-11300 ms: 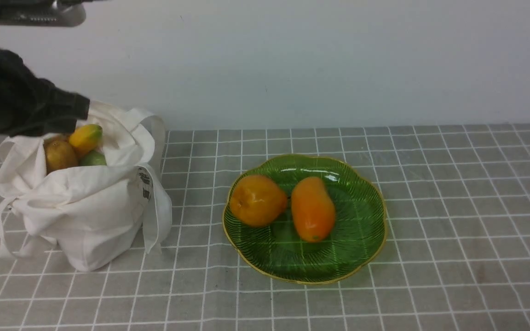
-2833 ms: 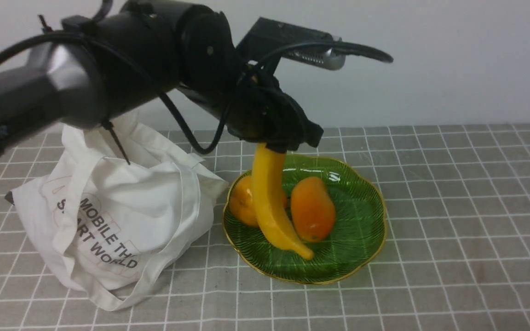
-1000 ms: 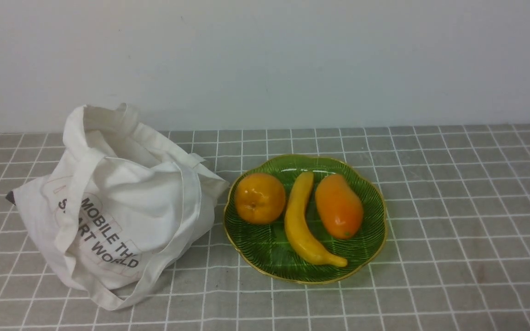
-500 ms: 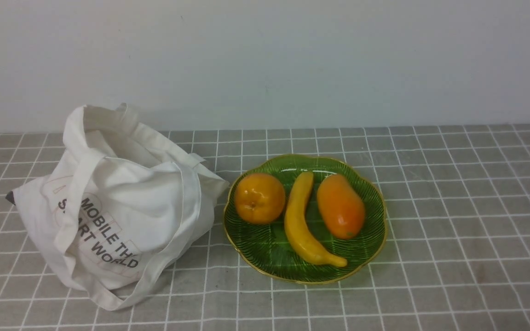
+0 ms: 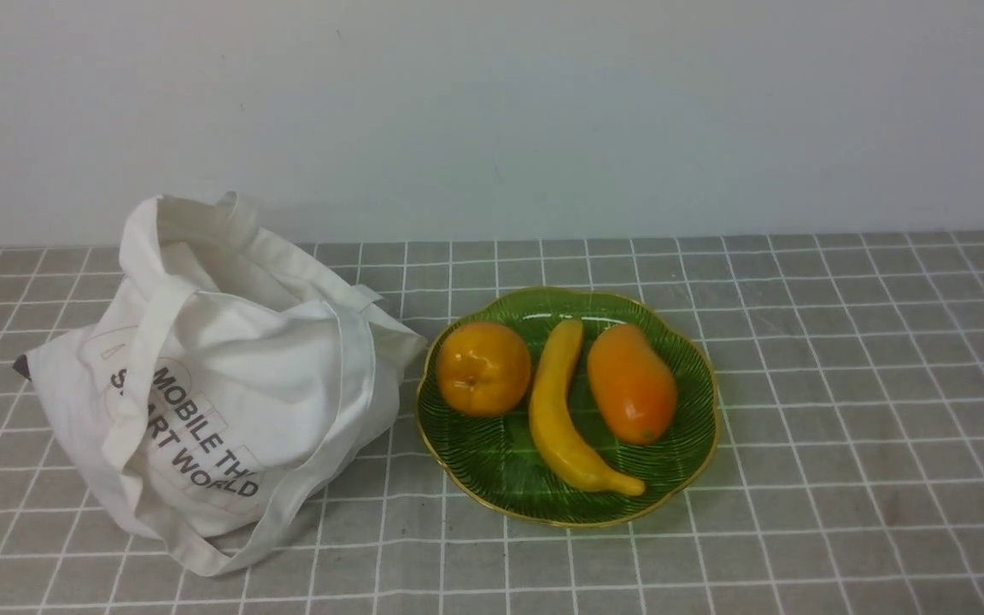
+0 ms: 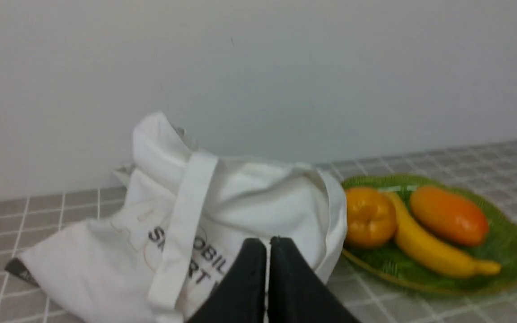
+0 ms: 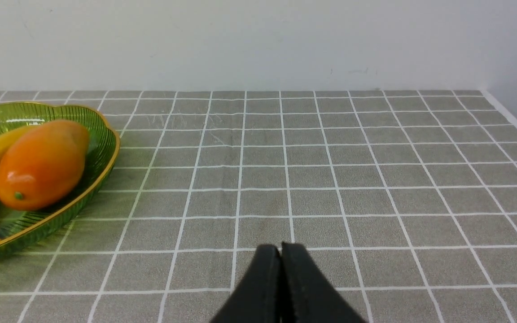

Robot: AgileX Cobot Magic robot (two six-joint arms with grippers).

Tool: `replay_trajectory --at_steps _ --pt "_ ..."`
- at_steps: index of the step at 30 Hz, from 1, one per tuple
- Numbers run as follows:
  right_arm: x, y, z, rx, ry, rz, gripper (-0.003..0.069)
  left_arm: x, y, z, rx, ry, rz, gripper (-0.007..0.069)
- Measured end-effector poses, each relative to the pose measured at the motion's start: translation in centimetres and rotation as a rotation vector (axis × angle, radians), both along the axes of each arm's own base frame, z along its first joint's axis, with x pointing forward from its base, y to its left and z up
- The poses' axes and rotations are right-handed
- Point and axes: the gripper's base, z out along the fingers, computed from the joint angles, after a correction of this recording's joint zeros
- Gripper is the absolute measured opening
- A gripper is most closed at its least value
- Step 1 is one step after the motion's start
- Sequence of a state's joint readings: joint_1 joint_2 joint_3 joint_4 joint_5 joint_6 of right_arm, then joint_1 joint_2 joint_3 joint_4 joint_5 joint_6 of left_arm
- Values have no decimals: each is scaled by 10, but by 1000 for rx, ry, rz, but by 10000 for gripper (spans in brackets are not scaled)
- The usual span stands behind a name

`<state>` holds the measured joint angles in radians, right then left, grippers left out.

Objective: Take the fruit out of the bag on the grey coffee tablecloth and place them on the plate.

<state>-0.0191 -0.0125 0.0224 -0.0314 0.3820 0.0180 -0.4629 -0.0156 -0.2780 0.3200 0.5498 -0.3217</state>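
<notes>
- plate (image 5: 688, 461) is the landmark; sits on the grey coffee tablecloth (image 5: 842, 410), which covers the tabletop
- on the plate: round orange fruit (image 5: 483, 368) on the side nearest the bag, banana (image 5: 562, 418) in the middle, oval orange fruit (image 5: 631, 383) on the far side from the bag; banana touches or nearly touches both neighbours
- bag (image 5: 219, 384) just beside the plate on the robot's left, slumped, its edge almost at the plate rim; lettering faces the camera, strap handles draped over the front
- bag mouth faces up and back; interior not visible from any view, can't tell if more fruit is inside
- left end effector (image 6: 267, 264): jaws pressed together, holding nothing, pulled back on the near side of the bag, pointing at it; absent from front view
- right end effector (image 7: 281, 269): jaws together, empty, over bare cloth on the side of the plate away from the bag; absent from front view
- step, as a judgement: between picks, three fruits delivered, right arm parked away from the plate, left arm moving
- plate isn't full, over half the glass still bare
- next move, if fruit remains: left end effector opens, goes in through the bag mouth from above; limp cloth may fold over the opening, so the rim may need lifting or pinning first
- risk: a fourth fruit could roll off, or nudge the banana over the scalloped rim
</notes>
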Motion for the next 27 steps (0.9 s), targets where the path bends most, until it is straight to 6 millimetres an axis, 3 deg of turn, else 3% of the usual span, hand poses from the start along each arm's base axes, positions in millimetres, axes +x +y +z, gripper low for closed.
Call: replay_trajectory --at_steps 5,8,27 --pt "0 0 0 0 0 0 -15 13 -11 -63 146 94 30 -8" --pt "0 0 0 0 0 0 -15 17 -9 -83 167 112 87 -8" --pt "0 0 0 0 0 0 -15 18 -5 -87 169 131 178 -8"
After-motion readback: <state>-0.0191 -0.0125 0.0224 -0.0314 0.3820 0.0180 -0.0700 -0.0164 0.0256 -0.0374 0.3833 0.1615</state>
